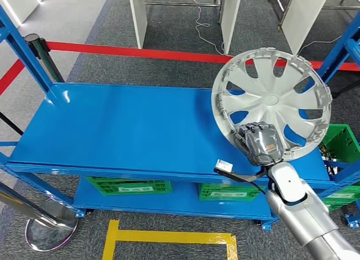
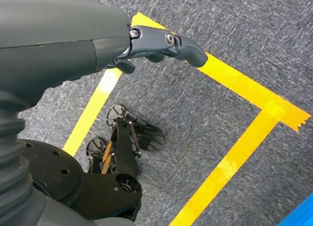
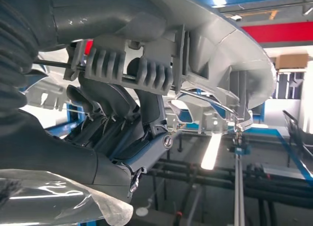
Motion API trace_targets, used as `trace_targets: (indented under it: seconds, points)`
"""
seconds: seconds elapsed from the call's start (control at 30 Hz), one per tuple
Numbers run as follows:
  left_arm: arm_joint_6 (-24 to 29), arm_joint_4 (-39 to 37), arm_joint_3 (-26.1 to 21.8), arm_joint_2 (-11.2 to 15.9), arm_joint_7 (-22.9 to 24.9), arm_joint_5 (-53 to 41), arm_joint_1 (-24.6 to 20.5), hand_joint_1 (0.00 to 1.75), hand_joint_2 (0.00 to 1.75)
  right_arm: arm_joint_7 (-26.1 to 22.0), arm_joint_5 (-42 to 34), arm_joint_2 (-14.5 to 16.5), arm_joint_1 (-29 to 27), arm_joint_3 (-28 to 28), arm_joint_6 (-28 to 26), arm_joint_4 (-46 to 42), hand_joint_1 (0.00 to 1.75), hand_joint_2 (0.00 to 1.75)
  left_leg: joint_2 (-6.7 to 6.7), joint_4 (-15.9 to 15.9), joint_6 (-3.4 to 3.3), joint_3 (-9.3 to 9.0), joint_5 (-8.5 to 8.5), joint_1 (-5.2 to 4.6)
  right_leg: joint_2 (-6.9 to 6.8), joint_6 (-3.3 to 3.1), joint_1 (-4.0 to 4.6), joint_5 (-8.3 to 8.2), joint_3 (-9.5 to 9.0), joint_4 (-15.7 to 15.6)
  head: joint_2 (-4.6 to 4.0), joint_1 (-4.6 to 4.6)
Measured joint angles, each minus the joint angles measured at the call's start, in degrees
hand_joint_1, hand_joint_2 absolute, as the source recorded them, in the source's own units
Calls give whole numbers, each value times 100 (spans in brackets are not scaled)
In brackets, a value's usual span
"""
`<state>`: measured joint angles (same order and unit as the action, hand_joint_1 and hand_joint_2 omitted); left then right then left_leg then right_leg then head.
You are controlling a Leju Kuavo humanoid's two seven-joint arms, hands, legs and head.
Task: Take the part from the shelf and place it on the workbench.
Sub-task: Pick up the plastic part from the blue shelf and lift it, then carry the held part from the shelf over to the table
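Observation:
A silver hubcap point(image 1: 271, 102) with spoke cut-outs stands tilted above the right end of the blue shelf point(image 1: 127, 125). My right hand point(image 1: 261, 143) grips its lower rim, fingers wrapped over the edge. Close up in the right wrist view, the dark fingers point(image 3: 110, 101) curl around the ribbed inner rim of the hubcap point(image 3: 207, 55). My left hand point(image 2: 158, 42) hangs over the grey carpet with nothing in it, its fingers held out loosely.
Green crates point(image 1: 127, 185) sit on the lower shelf level, another green crate point(image 1: 341, 142) at the right. Red tape point(image 1: 140, 52) runs behind the shelf, a chrome post base point(image 1: 49, 229) stands at the lower left. Yellow floor tape point(image 1: 170, 237) marks the carpet in front.

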<state>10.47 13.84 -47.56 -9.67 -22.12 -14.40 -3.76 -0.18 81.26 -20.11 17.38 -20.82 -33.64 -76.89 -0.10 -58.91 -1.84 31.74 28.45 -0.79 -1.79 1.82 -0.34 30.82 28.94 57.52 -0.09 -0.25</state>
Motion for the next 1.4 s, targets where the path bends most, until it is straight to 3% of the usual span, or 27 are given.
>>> trace_targets:
  seconds: [0.4,0.8,1.0,1.07,1.17,1.2,1.23,1.27,1.33,1.4]
  points:
    - [-111,0,-2,-45,-174,-104,21,0,175,-186,-164,-308,-156,-271,19,-563,175,175,0,0,0,2,0,-1,1,0,0,0,3,-1,0,1]
    - [-1,-10,-3,-63,18,-145,18,0,175,-416,-655,-336,-167,-505,-29,-937,175,175,0,0,0,4,0,0,1,0,0,0,4,0,0,1]
    - [-45,-11,-3,-57,34,-202,17,0,175,-542,-763,-342,-172,-556,-65,-986,175,175,-6,44,-116,-1,-57,-23,2,98,-31,-31,11,-34,0,-1]
    - [-58,-11,-3,-58,43,-215,6,0,175,-578,-807,-357,-172,-563,-62,-1001,175,175,-3,148,-168,-15,-129,10,66,122,-33,155,140,189,0,9]
    - [-35,-12,-3,-60,55,-229,-4,0,175,-614,-871,-376,-194,-574,-53,-995,175,175,-4,175,-191,10,-160,23,152,163,-48,635,655,1263,0,27]
    - [-17,-13,-3,-61,49,-234,-2,0,175,-618,-897,-378,-214,-578,-49,-992,175,175,-7,170,-190,13,-161,27,158,182,-58,665,790,1526,0,26]
    - [0,-13,-3,-63,42,-238,-1,0,175,-620,-925,-380,-234,-581,-42,-991,175,175,-13,158,-184,14,-158,36,158,204,-73,567,832,1572,0,26]
    - [13,-13,-3,-63,36,-244,-2,0,175,-622,-952,-386,-250,-582,-26,-990,175,175,-21,136,-170,15,-149,53,157,231,-97,365,770,1392,0,26]
    - [20,-13,-3,-57,32,-262,-11,0,175,-626,-995,-406,-263,-585,14,-985,175,175,-47,58,-98,44,-109,80,169,299,-145,-41,456,702,0,37]
    - [18,-13,-4,-46,30,-282,-21,0,175,-627,-1014,-428,-271,-590,46,-974,175,175,-79,-38,-5,112,-91,72,210,299,-154,-150,260,309,1,55]
